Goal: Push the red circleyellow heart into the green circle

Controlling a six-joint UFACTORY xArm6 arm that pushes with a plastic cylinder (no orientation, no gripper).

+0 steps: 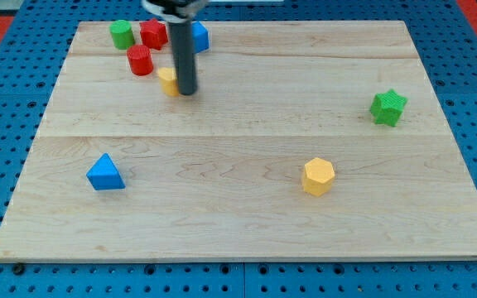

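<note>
Nearest the view's bottom, the blue triangular block (105,173) sits alone near the left edge of the wooden surface (247,223). At upper left, a cluster crowds the top edge: green circle (122,34), red circle (140,60), another red block (153,34), shape unclear, and a blue block (199,36) partly hidden behind the rod. My tip (186,91) touches the right side of the yellow heart (168,81), just below-right of the red circle. No claw is present. Rightward lie a yellow hexagonal block (318,176) and, near the right edge, a green star (387,108), with wide bare wood between.
</note>
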